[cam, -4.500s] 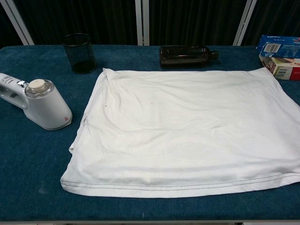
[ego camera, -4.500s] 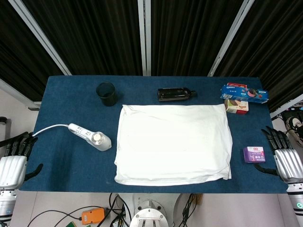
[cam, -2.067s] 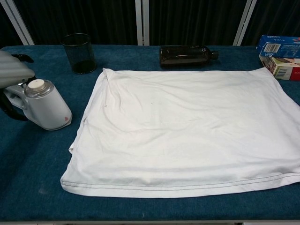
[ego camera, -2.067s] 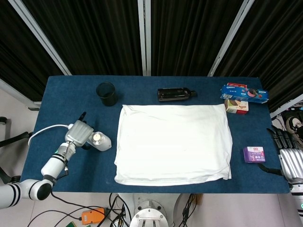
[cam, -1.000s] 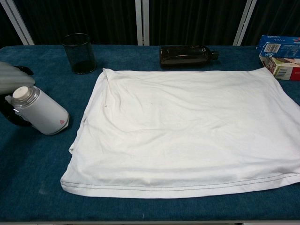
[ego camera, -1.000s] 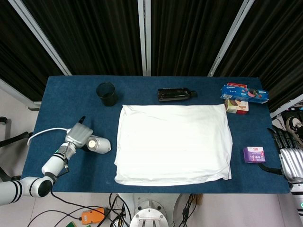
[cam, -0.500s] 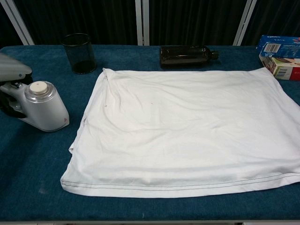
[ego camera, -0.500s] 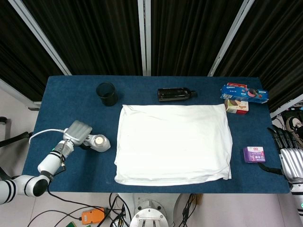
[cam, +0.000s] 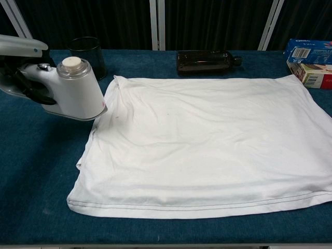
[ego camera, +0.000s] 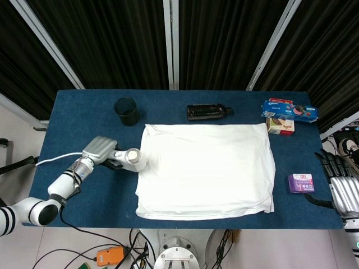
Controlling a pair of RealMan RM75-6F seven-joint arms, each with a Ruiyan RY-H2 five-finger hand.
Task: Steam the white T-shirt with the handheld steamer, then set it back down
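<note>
The white T-shirt (ego camera: 206,170) (cam: 207,145) lies folded flat on the blue table. My left hand (ego camera: 101,149) (cam: 18,57) grips the handle of the white handheld steamer (ego camera: 130,158) (cam: 75,89). It holds the steamer lifted off the table, with the steamer's head at the shirt's left edge. The steamer's white cord (ego camera: 56,159) trails off to the left. My right hand (ego camera: 342,190) rests open beyond the table's right edge, holding nothing; the chest view does not show it.
A black cup (ego camera: 127,110) (cam: 88,57) and a dark bottle (ego camera: 208,112) (cam: 207,61) lying on its side sit behind the shirt. Blue and red snack boxes (ego camera: 287,115) (cam: 310,62) stand at the back right. A small purple box (ego camera: 301,182) lies near the right edge.
My left hand came in from the left edge, took hold of the steamer's handle, tipped it, then lifted it and carried it right to the shirt's left edge. The right hand stayed put.
</note>
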